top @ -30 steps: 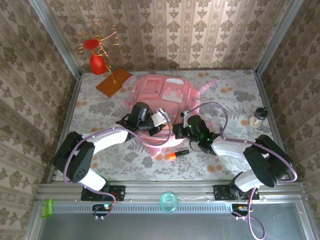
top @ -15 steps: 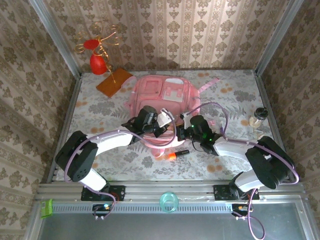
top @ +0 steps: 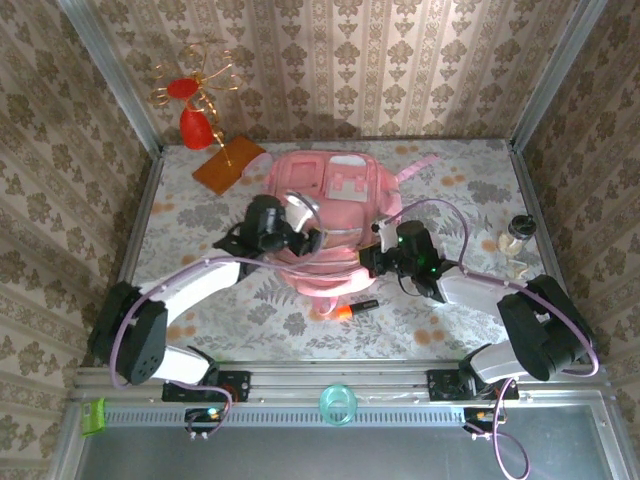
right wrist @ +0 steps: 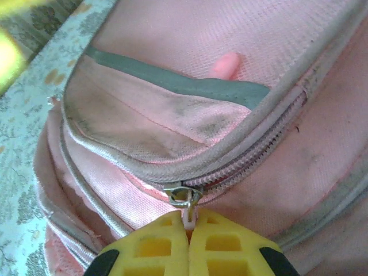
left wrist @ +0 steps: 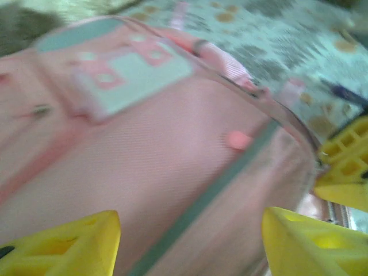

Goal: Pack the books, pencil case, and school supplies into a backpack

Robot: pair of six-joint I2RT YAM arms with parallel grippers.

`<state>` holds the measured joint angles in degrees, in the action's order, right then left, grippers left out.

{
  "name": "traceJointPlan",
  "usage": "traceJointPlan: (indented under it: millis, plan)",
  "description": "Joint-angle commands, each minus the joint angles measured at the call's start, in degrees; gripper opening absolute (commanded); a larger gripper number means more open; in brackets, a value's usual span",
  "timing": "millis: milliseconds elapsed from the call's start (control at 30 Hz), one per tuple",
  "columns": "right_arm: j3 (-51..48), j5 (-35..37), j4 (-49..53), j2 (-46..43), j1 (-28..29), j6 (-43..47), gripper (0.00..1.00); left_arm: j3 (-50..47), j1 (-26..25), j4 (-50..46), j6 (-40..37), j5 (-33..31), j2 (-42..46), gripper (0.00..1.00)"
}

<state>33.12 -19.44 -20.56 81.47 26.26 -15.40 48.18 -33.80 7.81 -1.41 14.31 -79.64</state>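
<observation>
While backpack (top: 335,190) lies mid-counter (top: 260,322), top view: marker (top: 352,309) sits just beside its near edge. Left wrist: left gripper (left wrist: 190,246) jaws spread wide over backpack front, gripping nothing. Right wrist: right gripper (right wrist: 188,230) jaws clenched on zipper pull (right wrist: 185,198), main zip.

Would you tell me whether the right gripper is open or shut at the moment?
Shut: in the right wrist view the right gripper has its yellow jaws pressed together on the zipper pull of the backpack.
</observation>
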Motion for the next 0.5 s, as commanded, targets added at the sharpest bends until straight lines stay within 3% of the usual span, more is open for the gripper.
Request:
traceJointPlan:
  millis: [0, 200, 467]
  plan:
    - [2.68, -1.10, 5.86, 0.27, -2.20, 2.57, 0.00, 2.28, 5.54, -9.74, 14.79, -2.59, 0.74, 0.66]
    - [3.69, -1.65, 6.88, 0.32, -2.51, 3.08, 0.00, 8.70, 12.72, -15.10, 20.77, 3.33, -7.91, 0.63]
    - [4.75, -1.59, 8.16, 0.07, -2.69, 3.89, 0.00, 18.94, 13.45, -17.40, 21.84, 8.13, -20.70, 0.55]
